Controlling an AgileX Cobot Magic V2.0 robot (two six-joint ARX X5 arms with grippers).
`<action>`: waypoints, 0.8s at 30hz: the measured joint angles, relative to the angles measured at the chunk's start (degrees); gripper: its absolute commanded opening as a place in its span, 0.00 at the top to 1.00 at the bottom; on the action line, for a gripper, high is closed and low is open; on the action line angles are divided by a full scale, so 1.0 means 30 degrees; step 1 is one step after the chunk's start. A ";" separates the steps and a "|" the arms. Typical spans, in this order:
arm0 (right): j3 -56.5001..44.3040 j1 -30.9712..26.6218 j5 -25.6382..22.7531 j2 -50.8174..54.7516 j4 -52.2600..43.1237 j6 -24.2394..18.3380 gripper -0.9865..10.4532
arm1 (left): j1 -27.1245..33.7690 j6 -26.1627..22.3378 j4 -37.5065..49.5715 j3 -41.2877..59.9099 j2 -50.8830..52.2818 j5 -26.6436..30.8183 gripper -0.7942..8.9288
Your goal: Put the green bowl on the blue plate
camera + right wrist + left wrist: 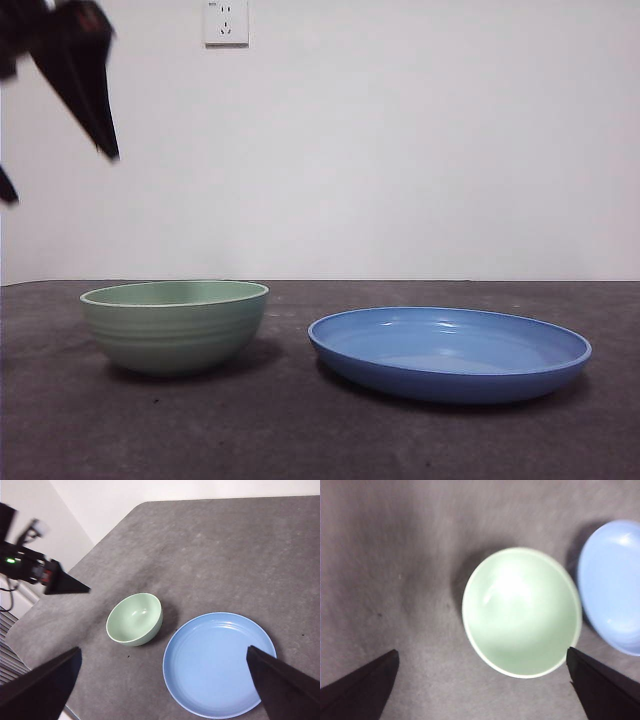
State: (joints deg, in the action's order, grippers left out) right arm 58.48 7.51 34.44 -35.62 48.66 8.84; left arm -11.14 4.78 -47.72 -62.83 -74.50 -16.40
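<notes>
Two claws are in play, and neither grips anything: the left claw (480,680) hangs released, its jaws spread wide, high above the green bowl (521,611), while the right claw (162,680), also spread apart and empty, waits well above the blue plate (220,662). From the front, the left arm shows only as a dark tip near the top corner, well clear of the bowl's rim. The green bowl (174,325) sits upright on the dark counter (300,440), just beside the blue plate (450,352) but not touching it, so the placing is not yet begun. The likely trouble lies in the grasp: the bowl's wall is smooth, sloping and glazed, so a pinch on the rim may slip or tip the bowl. Descending off-centre could knock the bowl into the plate, and a low carry might catch the plate's raised rim.
</notes>
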 measured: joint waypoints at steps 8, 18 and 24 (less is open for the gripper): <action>0.0000 0.0000 0.0000 0.0000 0.0022 0.0000 0.39 | -0.0459 0.0007 0.1574 0.0000 -0.3832 0.0007 0.32; 0.0000 0.0000 0.0000 0.0000 0.0823 0.0007 0.39 | -0.1348 0.0000 0.2302 -0.0007 -0.6156 0.2382 0.40; 0.0000 0.0000 0.0000 0.0000 0.0984 0.0007 0.39 | -0.1647 0.0000 0.2506 -0.0007 -0.6200 0.2404 0.65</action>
State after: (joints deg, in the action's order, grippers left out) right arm 58.48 7.51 34.44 -35.62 51.62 8.86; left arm -16.08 4.78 -40.21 -62.85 -93.10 -9.19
